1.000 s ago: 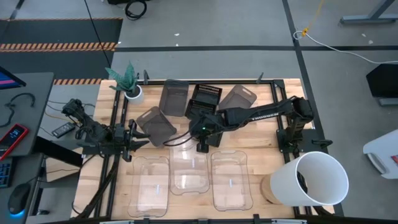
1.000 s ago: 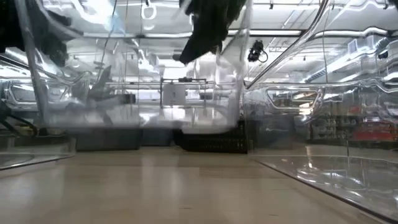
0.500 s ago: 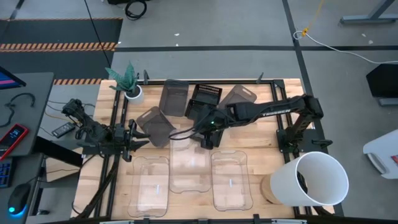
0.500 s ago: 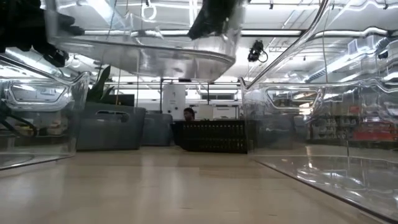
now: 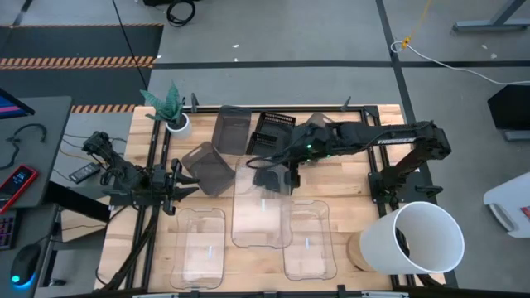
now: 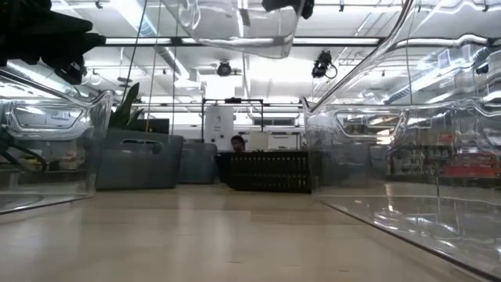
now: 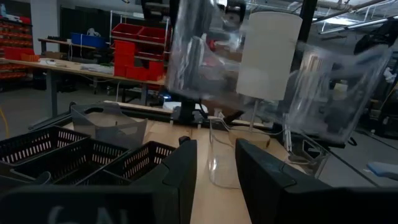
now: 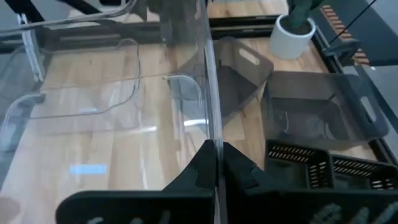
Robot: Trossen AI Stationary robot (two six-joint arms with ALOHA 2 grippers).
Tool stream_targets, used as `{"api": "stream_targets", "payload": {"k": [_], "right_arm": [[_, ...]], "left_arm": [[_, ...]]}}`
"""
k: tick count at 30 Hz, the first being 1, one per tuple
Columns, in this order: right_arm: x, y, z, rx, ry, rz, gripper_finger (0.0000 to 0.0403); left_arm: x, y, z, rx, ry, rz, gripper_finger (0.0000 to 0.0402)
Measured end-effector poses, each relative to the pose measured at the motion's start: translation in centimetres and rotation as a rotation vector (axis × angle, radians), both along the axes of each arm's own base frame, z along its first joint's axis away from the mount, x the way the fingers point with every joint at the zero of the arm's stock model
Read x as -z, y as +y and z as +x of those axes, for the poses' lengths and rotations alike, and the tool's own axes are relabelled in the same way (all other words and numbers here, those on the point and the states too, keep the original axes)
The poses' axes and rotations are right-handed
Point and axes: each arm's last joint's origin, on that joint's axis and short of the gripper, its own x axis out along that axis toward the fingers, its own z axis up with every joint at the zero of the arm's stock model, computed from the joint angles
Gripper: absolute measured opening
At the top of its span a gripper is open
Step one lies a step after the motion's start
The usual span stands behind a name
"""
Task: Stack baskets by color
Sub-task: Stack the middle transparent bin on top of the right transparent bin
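1. A clear basket [image 5: 262,209] is held off the table by the right gripper [image 5: 287,179], whose fingers are clenched on the thin wall of its far rim; in the right wrist view that wall [image 8: 210,93] is seen pinched edge-on between the two dark fingers.
2. In the low view the lifted basket [image 6: 235,31] hangs at the top of the frame, well clear of the tabletop.
3. Two more clear baskets rest on the wooden table [image 5: 356,178]: one [image 5: 202,246] on the left arm's side and one [image 5: 309,240] on the right arm's side, with the lifted basket seen between and partly over them from above.
4. Behind these, three smoky grey baskets are placed: one tilted [image 5: 209,167], one further back [image 5: 233,130], and one [image 5: 320,127] partly under the right arm.
5. A black lattice basket [image 5: 272,130] stands between the two rear grey ones; how many are nested in it cannot be told.
6. The left gripper [image 5: 176,187] waits at the table's left edge, its fingers [image 7: 180,180] parted and holding nothing.
7. A small white plant pot [image 5: 177,123] stands at the far left corner, and a big white bucket [image 5: 418,237] at the near right.
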Motion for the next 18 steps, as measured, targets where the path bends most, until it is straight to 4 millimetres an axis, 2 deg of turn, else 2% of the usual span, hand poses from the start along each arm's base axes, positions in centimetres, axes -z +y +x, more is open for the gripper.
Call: {"api": "stream_targets", "payload": {"k": [9, 18], "right_arm": [[-1.9, -0.2, -3.7, 0.012, 0.033, 0.001, 0.0004], [-2.3, 2.4, -6.8, -0.057, 0.14, 0.057, 0.0004]], "left_arm": [[0.0, 0.0, 0.0, 0.0, 0.0, 0.0, 0.0117], [0.0, 0.0, 0.0, 0.0, 0.0, 0.0, 0.0117]]}}
